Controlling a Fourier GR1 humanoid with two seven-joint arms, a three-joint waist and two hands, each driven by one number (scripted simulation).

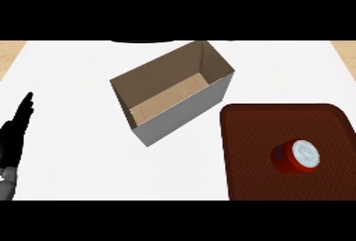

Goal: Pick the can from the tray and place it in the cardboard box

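A short red can [295, 156] with a white lid stands on the dark brown tray [257, 141] at the lower right. To the tray's upper left sits the open cardboard box [170, 92], grey outside and tan inside, with nothing visible in it. My left hand [15, 129] rests at the far left edge, fingers straight and pointing up, well away from both box and can. My right hand does not show.
The white counter [83, 160] spreads around the box and tray, with light wood strips at its far left and right corners. A dark rounded object [146, 41] peeks in at the top edge behind the box.
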